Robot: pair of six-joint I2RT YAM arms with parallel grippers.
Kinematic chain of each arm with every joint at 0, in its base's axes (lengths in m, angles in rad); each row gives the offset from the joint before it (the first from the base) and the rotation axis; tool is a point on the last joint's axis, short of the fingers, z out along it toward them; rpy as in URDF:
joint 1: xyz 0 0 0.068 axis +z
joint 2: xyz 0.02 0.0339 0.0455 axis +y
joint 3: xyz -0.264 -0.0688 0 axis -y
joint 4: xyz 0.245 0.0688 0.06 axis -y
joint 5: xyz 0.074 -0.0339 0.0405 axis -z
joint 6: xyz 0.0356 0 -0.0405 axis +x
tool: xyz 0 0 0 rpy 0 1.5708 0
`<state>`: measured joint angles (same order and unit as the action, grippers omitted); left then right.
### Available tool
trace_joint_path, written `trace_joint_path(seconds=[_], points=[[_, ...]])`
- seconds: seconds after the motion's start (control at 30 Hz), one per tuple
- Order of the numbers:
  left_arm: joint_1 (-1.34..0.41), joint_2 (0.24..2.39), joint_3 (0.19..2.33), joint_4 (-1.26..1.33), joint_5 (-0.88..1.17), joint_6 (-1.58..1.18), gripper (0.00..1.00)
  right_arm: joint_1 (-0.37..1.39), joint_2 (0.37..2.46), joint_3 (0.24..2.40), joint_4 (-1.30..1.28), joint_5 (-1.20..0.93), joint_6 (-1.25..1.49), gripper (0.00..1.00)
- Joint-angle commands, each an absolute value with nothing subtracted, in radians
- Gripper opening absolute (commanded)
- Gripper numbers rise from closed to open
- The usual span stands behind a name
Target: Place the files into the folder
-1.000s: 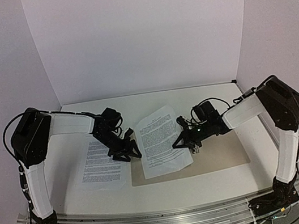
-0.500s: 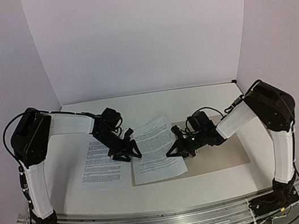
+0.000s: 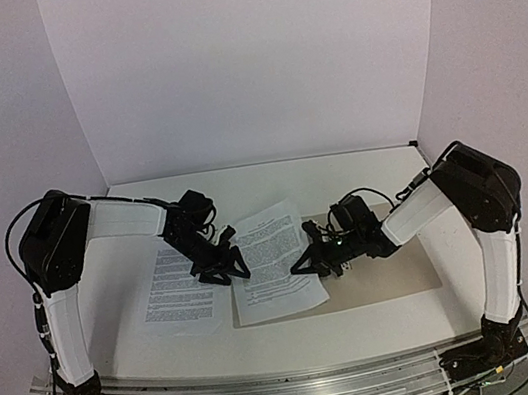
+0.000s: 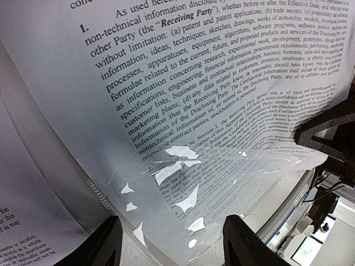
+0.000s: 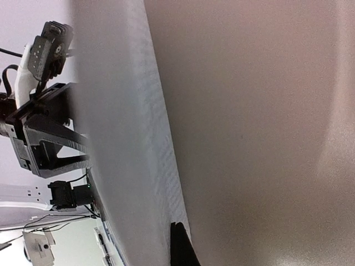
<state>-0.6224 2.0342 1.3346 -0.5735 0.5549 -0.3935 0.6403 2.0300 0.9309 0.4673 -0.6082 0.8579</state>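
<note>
right now the first of the two files is being worked onto the folder [image 3: 399, 276], which lies flat on the table [image 3: 341, 169] in front of the right arm. i cannot tell whether its cover is open. the centre sheet [image 3: 269, 257] overlaps the folder's left end, with its right edge curled up off the surface. the right gripper [image 3: 313, 262] looks clamped on that raised edge, since its wrist view shows the paper running edge-on past one finger, with tan card beside it. the left gripper [image 3: 224, 273] hangs over the sheet's left margin with its fingers spread and nothing between them. the other sheet [image 3: 179, 293] lies flat just beside it on the table, apart from the folder and not yet handled. the next move seems to call for straightening the centre sheet where it is, on the card's left half, and letting it go, and thin paper may buckle or skew when pulled by one edge. nothing else sits on the table. the left gripper, close above the sheet, is the only obstacle.
</note>
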Motion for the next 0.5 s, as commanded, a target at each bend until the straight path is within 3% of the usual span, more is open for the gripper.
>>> trace_joint_path(seconds=[0.0, 0.47], points=[[-0.621, 2.063, 1.307, -0.582, 0.505, -0.387, 0.63, 0.647, 2.033, 0.89, 0.63, -0.582, 1.035, 0.0], [-0.619, 2.056, 1.304, -0.582, 0.499, -0.383, 0.63, 0.666, 2.024, 0.821, 0.681, -0.657, 1.105, 0.0]])
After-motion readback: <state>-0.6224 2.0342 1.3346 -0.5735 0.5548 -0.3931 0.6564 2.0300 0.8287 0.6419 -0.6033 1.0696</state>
